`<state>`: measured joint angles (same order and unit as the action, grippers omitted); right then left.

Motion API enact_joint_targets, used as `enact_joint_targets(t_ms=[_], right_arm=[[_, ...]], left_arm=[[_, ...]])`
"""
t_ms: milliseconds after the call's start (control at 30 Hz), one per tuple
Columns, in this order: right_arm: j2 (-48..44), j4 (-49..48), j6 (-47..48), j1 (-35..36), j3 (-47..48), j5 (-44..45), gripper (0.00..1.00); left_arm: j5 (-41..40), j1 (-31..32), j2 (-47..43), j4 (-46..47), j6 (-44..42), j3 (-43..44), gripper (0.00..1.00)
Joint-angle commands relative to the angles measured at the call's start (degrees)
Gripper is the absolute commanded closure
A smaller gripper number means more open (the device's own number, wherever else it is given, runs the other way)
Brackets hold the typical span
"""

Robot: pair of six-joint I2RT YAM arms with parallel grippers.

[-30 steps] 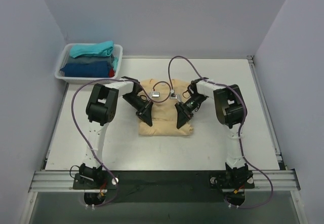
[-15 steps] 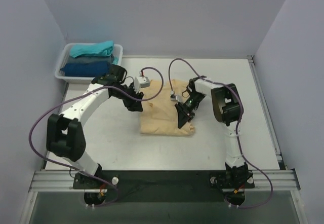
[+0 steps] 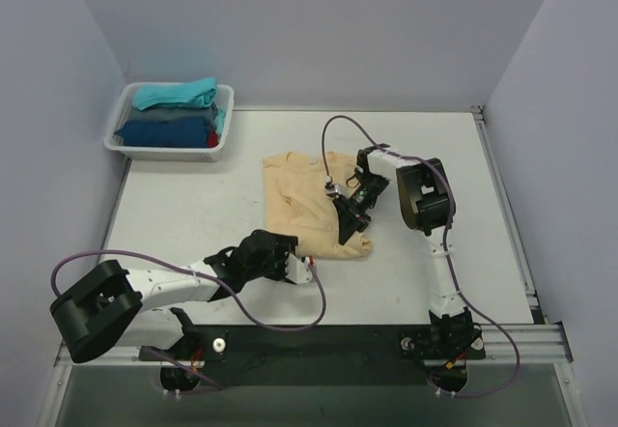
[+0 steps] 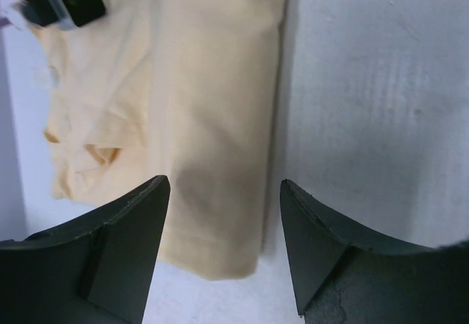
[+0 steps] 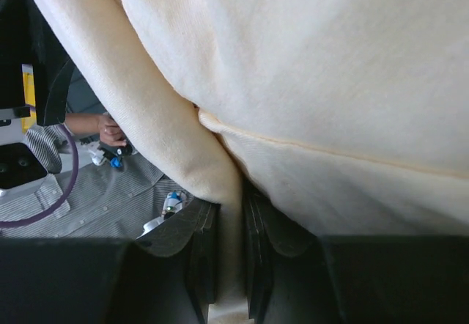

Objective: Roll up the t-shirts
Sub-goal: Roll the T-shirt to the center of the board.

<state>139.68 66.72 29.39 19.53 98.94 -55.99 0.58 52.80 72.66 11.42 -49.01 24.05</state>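
Tan t-shirt (image 3: 301,200): folded into a rough square, middle of the frame on the table (image 3: 193,214). Other shirts (image 3: 174,108) stacked in the basket (image 3: 133,149), upper left. Right gripper (image 3: 348,219): pinched tight on a fold of cloth at the shirt's right edge. Left gripper (image 3: 294,263): spread wide, holding nothing, at the shirt's lower end. Best to catch every layer of that end, then roll tight and straight up the frame.

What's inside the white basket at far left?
Folded shirts fill the basket: a teal shirt on top, a grey shirt under it, a dark blue shirt nearest, a red sliver at its right end. Anything beneath them is covered.
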Motion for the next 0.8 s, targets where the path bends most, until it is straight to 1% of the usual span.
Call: enact_joint_targets(t_ms=[0, 67, 300, 500, 600, 733, 767], right_arm=[[1.8, 3.3, 1.4, -0.1, 1.3, 2.7, 1.00], [1.9, 3.7, 1.6, -0.2, 1.3, 2.7, 1.00], [3.2, 4.9, 1.6, -0.6, 2.5, 2.1, 1.00], [4.4, 5.6, 0.8, -1.1, 3.6, 1.6, 1.00], [4.4, 5.8, 0.9, -1.1, 3.7, 1.5, 1.00], [4.7, 6.1, 0.9, -1.2, 4.0, 1.4, 1.00], [4.7, 6.1, 0.9, -1.2, 4.0, 1.5, 1.00]], left_arm=[[-5.3, 1.4, 2.0, 16.2, -6.8, -1.2, 0.28], [-5.2, 1.9, 2.8, 17.1, -7.9, -1.9, 0.28], [-4.0, 1.9, 5.0, 17.4, -10.6, -3.9, 0.33], [-4.2, 1.9, 5.3, 17.6, -10.1, -5.5, 0.34], [-4.6, 1.9, 8.7, 17.3, -10.3, -5.8, 0.36], [-6.9, 2.0, 13.6, 23.9, -11.5, -7.0, 0.38], [-6.9, 2.0, 14.5, 24.2, -12.1, -7.0, 0.39]])
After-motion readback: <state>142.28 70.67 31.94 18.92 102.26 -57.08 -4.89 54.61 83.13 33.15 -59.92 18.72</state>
